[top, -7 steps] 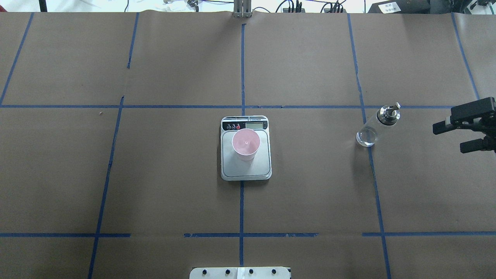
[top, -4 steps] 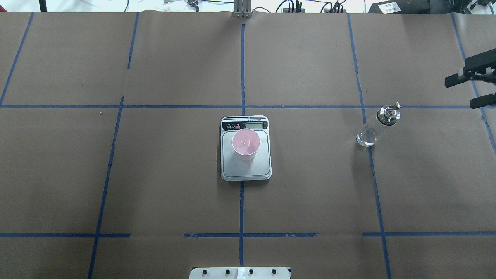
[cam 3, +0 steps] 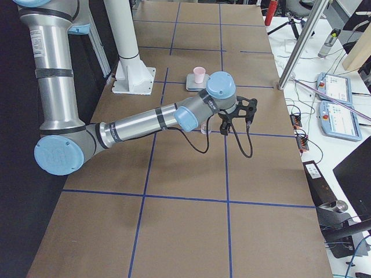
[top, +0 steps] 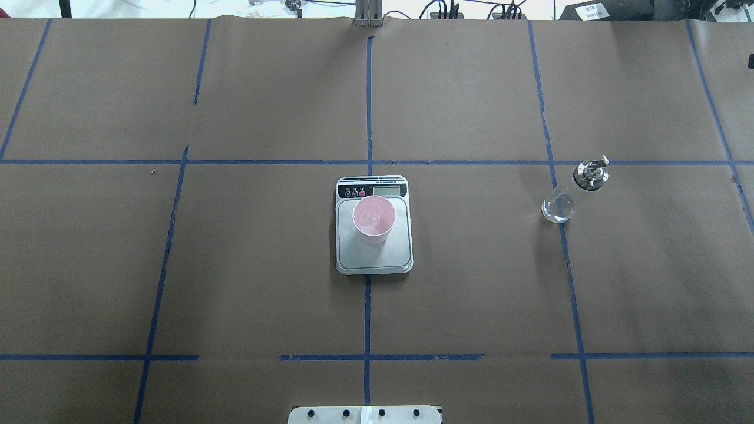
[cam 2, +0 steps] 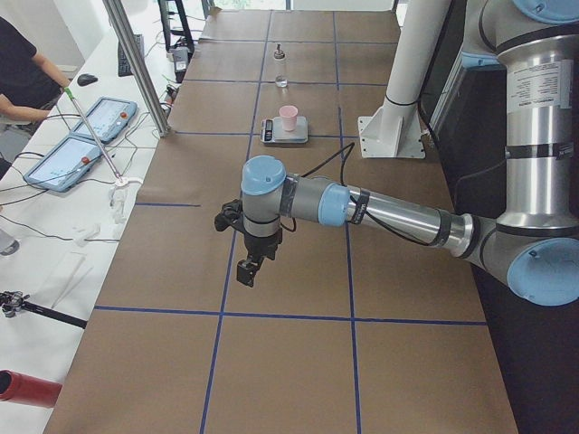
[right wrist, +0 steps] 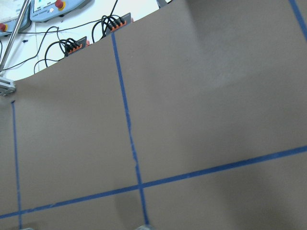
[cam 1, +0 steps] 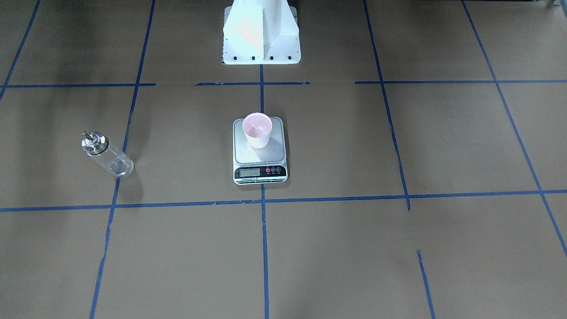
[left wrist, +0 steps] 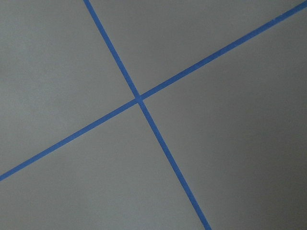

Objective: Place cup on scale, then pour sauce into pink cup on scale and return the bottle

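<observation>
This is a robotics lab. A long table is papered in brown and marked into squares with blue tape. Jointed silver-and-blue robot arms reach over it beside a white pedestal. Teach pendants and loose cables lie on a white side bench, near aluminium framing posts.

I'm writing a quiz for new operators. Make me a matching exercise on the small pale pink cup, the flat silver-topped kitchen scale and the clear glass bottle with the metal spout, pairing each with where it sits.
Things
1. small pale pink cup
2. flat silver-topped kitchen scale
3. clear glass bottle with the metal spout

Places
A. upright on a blue tape line, off to the robot's right, nothing touching it
B. upright on a steel platform
C. flat on the brown paper, across the centre tape line, display on the side away from the robot

Pairs: 1-B, 2-C, 3-A
</observation>
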`<control>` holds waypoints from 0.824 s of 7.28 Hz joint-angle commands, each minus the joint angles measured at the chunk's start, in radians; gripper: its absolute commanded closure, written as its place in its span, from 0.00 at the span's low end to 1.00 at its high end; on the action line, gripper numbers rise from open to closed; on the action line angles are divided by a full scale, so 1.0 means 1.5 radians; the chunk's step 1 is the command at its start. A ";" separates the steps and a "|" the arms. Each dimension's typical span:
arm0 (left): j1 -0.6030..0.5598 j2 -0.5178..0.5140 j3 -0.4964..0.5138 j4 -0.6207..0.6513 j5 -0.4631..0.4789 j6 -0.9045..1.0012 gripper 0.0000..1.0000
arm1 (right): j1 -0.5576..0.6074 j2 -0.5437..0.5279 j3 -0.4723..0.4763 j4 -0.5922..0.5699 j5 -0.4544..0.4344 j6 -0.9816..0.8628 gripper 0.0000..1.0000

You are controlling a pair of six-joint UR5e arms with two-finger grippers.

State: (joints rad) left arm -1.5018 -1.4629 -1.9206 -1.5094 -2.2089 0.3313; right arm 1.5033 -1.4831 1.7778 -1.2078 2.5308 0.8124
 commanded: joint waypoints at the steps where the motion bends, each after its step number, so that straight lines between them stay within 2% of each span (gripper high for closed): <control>1: 0.000 0.006 -0.003 -0.003 0.000 0.000 0.00 | 0.028 0.004 -0.080 -0.046 -0.040 -0.213 0.00; 3: -0.001 0.006 -0.003 -0.004 0.000 0.001 0.00 | 0.044 0.004 -0.087 -0.199 -0.062 -0.457 0.00; 5: -0.001 0.007 -0.001 -0.001 0.000 0.001 0.00 | 0.052 -0.001 -0.089 -0.296 -0.118 -0.682 0.00; 6: -0.001 0.007 0.004 0.001 0.001 0.002 0.00 | 0.051 -0.010 -0.091 -0.357 -0.122 -0.751 0.00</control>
State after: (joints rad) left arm -1.5032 -1.4530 -1.9210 -1.5118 -2.2086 0.3333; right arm 1.5789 -1.4860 1.6451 -1.6360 2.3733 -0.1508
